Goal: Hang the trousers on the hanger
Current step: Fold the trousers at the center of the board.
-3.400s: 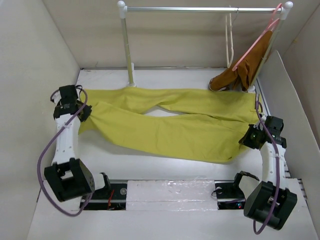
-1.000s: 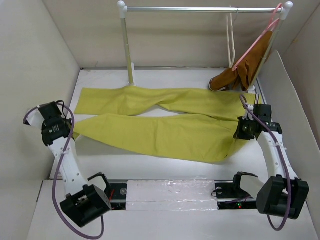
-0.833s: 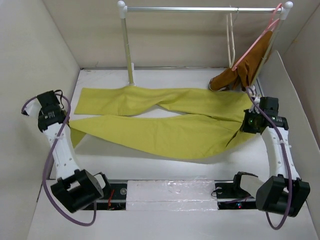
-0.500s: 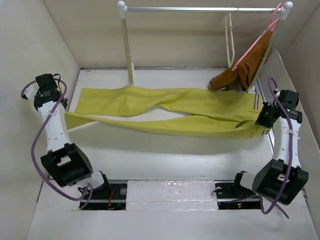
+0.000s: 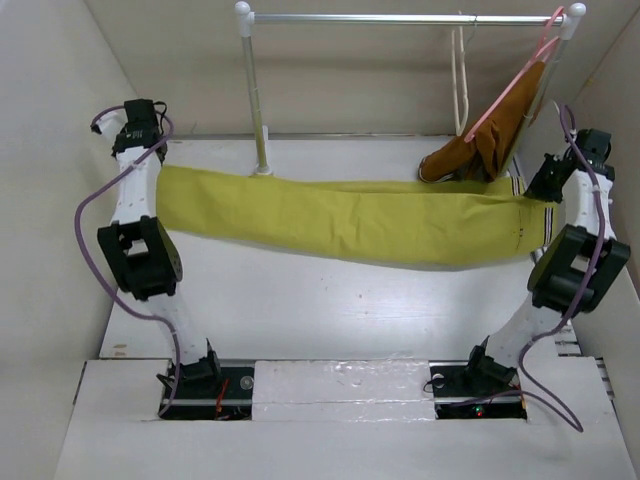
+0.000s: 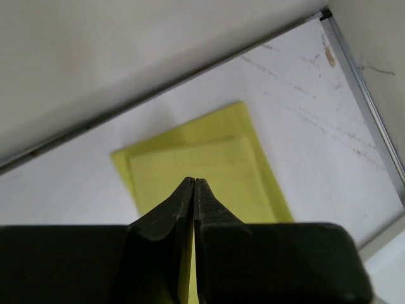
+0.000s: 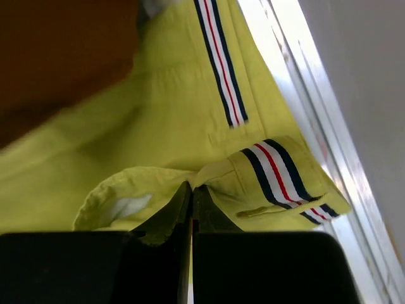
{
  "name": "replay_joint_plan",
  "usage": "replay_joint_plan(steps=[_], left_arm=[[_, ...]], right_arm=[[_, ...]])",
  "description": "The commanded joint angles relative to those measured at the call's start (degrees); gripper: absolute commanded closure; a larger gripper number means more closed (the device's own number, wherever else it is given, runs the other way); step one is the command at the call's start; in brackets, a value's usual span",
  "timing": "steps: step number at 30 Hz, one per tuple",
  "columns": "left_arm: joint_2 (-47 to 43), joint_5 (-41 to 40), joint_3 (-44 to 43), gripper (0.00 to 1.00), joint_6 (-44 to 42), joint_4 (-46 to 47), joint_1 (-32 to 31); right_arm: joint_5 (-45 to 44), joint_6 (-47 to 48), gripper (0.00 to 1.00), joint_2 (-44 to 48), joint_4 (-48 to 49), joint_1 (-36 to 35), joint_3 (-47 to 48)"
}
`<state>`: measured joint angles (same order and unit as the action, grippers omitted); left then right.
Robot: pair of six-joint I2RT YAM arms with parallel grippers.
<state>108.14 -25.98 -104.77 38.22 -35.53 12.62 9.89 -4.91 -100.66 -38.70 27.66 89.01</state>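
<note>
The yellow-green trousers (image 5: 340, 218) lie folded lengthwise into one long band across the table, legs to the left, striped waistband (image 5: 517, 195) to the right. My left gripper (image 5: 150, 165) is shut on nothing, above the leg ends; its wrist view shows yellow cloth (image 6: 202, 171) lying flat beyond the fingertips. My right gripper (image 5: 548, 190) is shut on the waistband (image 7: 278, 174). The cream-white hanger (image 5: 459, 75) hangs from the metal rail (image 5: 400, 18) at the back right, above and behind the waist end.
A pink hanger (image 5: 512, 80) carries a rust-brown garment (image 5: 480, 145) at the rail's right end, just behind the waistband. The rail's left post (image 5: 255, 100) stands behind the trousers. Cream walls close in left, right and back.
Both arms swung away from me, lifting the near leg up and over the far one. The trousers went from spread open to folded in one band.
</note>
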Motion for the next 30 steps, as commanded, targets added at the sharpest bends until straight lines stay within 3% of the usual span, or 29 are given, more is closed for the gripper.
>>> replay_joint_plan(steps=[1, 3, 7, 8, 9, 10, 12, 14, 15, 16, 18, 20, 22, 25, 28, 30], left_arm=[[6.4, -4.7, -8.3, 1.00, -2.4, 2.7, -1.3], [13.0, -3.5, -15.8, 1.00, -3.0, 2.1, -1.3], [15.3, -3.7, -18.7, 1.00, -3.8, 3.8, -1.3], [15.8, -2.6, -18.9, 1.00, -5.2, 3.9, -1.3], [15.8, -2.6, -18.9, 1.00, -5.3, 3.9, -1.3], [15.3, -1.0, -17.2, 1.00, -6.3, 4.1, -1.3], [13.4, -0.5, -12.1, 1.00, -7.4, 3.2, -1.3], [9.1, 2.7, -2.4, 0.88, -8.6, 8.1, 0.0], [8.2, 7.1, 0.2, 0.74, -8.8, 9.8, 0.7], [7.6, 8.3, 1.9, 0.67, -8.5, 10.3, 0.7], [9.4, 10.5, 2.0, 0.56, -9.5, 10.3, 0.8], [14.5, 9.1, -2.9, 0.56, -10.6, 7.5, -0.4], [18.3, 7.9, -6.7, 0.56, -11.6, 5.9, -1.8], [23.3, 2.3, -12.5, 0.61, -7.2, 1.3, -1.8], [20.3, 6.6, -6.8, 0.63, -1.9, 3.1, 1.7], [14.8, 10.5, 1.7, 0.61, 1.0, 6.1, 3.5]], right_arm=[[0.0, 0.0, 1.00, -7.8, 4.4, -0.3, 11.4], [1.9, -1.5, 1.00, -15.6, 4.6, -0.8, 20.3], [2.6, -3.1, 1.00, -20.8, 7.2, -1.6, 25.8], [2.3, -3.3, 0.89, -23.3, 6.4, -3.0, 29.7], [2.3, -3.3, 0.89, -23.4, 6.4, -3.1, 29.7], [4.2, -3.3, 0.58, -26.0, 5.0, -3.1, 30.9], [7.8, -1.0, 0.48, -28.1, 0.4, -3.1, 34.5], [7.6, -0.2, 0.47, -25.1, -1.6, -3.1, 30.2], [7.2, -0.3, 0.47, -22.2, 1.2, -3.1, 25.6], [7.0, -1.6, 0.47, -19.2, 8.1, -3.1, 15.9], [6.5, -3.5, 0.47, -11.2, 13.4, -3.1, 7.7], [6.5, -3.8, 0.45, -8.1, 17.5, -3.1, 1.0], [7.9, -2.1, 0.43, -7.1, 14.4, -3.1, 0.2], [8.0, 0.0, 0.41, -4.6, 14.8, -2.5, -3.1], [9.8, 1.4, 0.40, -0.3, 15.2, -1.4, -8.7], [11.4, 1.7, 0.40, 2.6, 15.9, -0.1, -12.7]])
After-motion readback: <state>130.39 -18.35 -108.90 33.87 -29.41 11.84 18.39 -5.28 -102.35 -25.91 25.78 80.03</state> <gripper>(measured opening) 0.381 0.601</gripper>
